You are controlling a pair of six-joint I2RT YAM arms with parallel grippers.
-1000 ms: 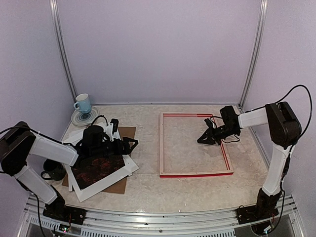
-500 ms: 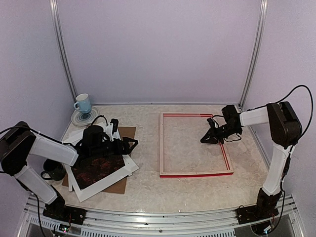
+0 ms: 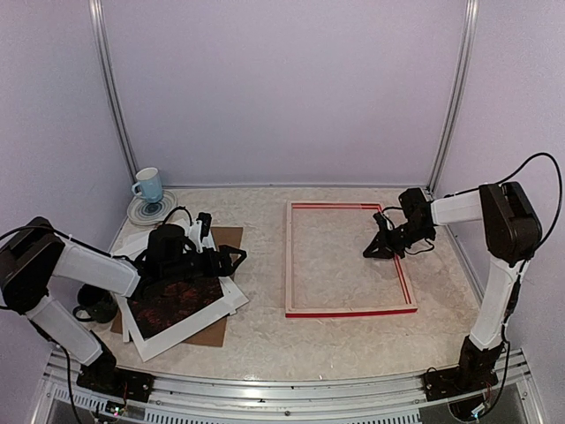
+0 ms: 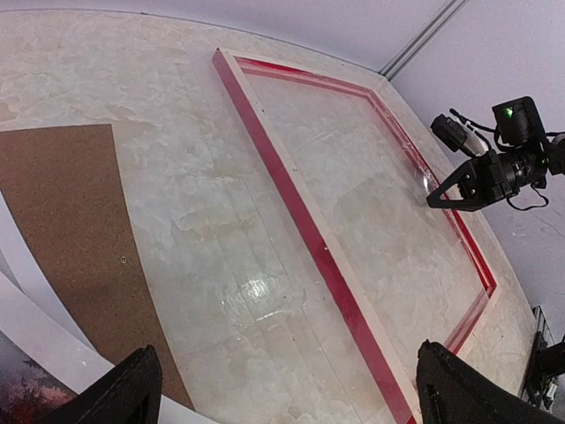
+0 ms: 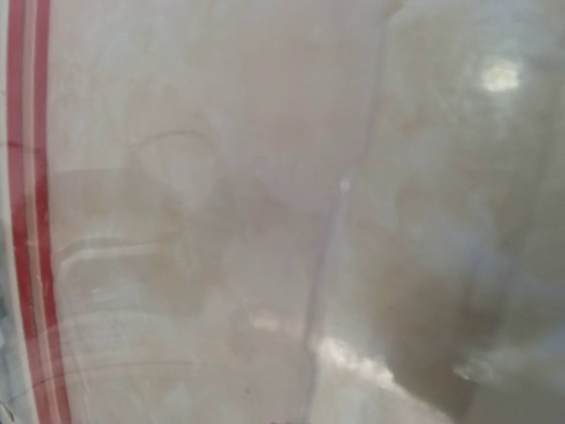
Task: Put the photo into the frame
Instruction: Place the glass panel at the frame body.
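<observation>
The photo [image 3: 172, 298], dark red-brown, lies face up in a pile at the left, partly under my left arm; one corner of it [image 4: 22, 393] shows in the left wrist view. The frame [image 3: 350, 311] lies flat at centre right, pale wood with red edges, and its near bar [image 4: 300, 221] crosses the left wrist view. My left gripper [image 3: 231, 259] hovers over the pile's right edge, open wide with nothing between its fingertips [image 4: 132, 393]. My right gripper [image 3: 371, 253] is shut on the edge of a thin clear sheet, low inside the frame close to its right bar. The right wrist view is blurred and shows a red-striped bar [image 5: 26, 177] and the shiny clear sheet.
A white window mat [image 3: 190, 331] and a brown backing board [image 4: 62, 230] lie under and around the photo. A blue cup on a saucer [image 3: 148, 185] stands at the back left. A dark mug [image 3: 93, 305] sits by the left arm. Purple walls close in three sides.
My right gripper has drifted a little to the right, toward the frame's right bar, still shut. The left arm and the pile have not moved.
</observation>
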